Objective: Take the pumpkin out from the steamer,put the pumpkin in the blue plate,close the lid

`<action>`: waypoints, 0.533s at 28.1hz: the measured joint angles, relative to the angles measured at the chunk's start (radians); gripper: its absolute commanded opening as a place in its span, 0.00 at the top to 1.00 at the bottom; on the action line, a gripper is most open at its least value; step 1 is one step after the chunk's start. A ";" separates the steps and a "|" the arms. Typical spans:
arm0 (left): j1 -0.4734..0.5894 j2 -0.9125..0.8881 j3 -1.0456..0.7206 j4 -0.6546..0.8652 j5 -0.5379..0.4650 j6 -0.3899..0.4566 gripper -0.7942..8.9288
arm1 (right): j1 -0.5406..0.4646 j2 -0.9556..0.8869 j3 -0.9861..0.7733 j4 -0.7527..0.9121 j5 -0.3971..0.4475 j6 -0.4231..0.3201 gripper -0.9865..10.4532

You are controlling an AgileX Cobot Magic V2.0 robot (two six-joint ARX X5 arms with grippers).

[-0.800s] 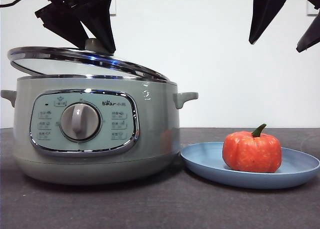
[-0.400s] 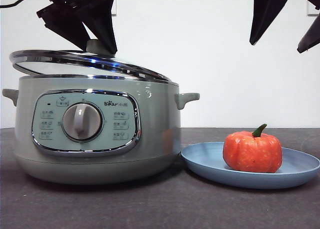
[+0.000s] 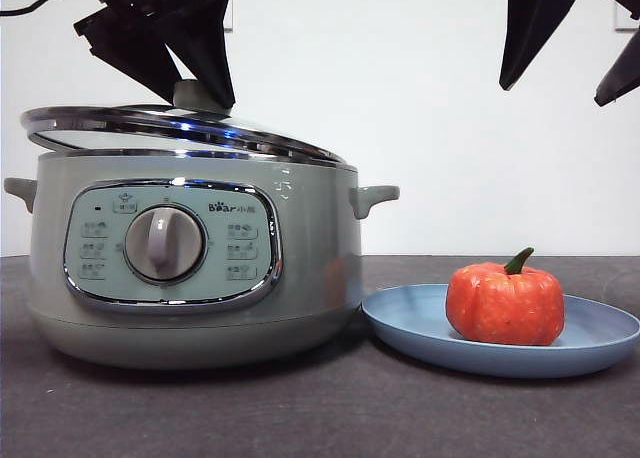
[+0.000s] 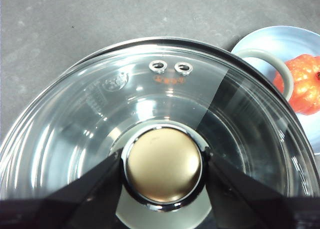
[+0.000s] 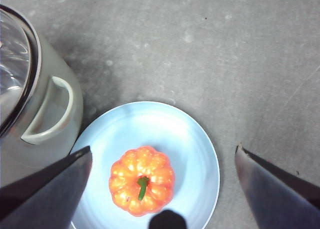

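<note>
gripping the lid [image 3: 180, 130] by its pale knob, left gripper [image 3: 195, 83] sits upper left of the front frame, jaws clamped either side. lid tilted on the steamer [image 3: 195, 258], left edge raised, right edge touching the rim. pumpkin [image 3: 505, 303] rests upright on the blue plate [image 3: 420, 333], lower right, just beside the steamer. right gripper [image 5: 162, 161] hangs above the plate, jaws spread wide, holding nothing.

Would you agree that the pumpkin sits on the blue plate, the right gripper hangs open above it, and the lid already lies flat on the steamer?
Not quite: the lid is tilted, one edge raised off the steamer, held by its knob in the left gripper, as the front view shows. The pumpkin is on the blue plate, right gripper open above.
</note>
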 measured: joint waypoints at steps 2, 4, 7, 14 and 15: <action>0.000 0.000 0.000 0.000 -0.001 0.000 0.93 | 0.000 0.000 0.000 0.000 0.000 0.000 0.50; -0.001 0.000 0.000 0.012 0.002 0.000 0.93 | 0.000 0.000 0.000 0.000 0.001 0.000 0.50; -0.003 0.002 -0.001 0.034 0.002 0.000 0.93 | 0.000 0.000 0.000 0.000 0.003 0.000 0.50; -0.003 0.015 -0.001 0.004 0.004 -0.003 0.77 | 0.000 0.000 0.000 0.000 0.003 0.000 0.50; -0.003 0.022 -0.001 0.002 0.005 -0.009 0.66 | 0.000 0.000 0.000 0.000 0.003 0.000 0.50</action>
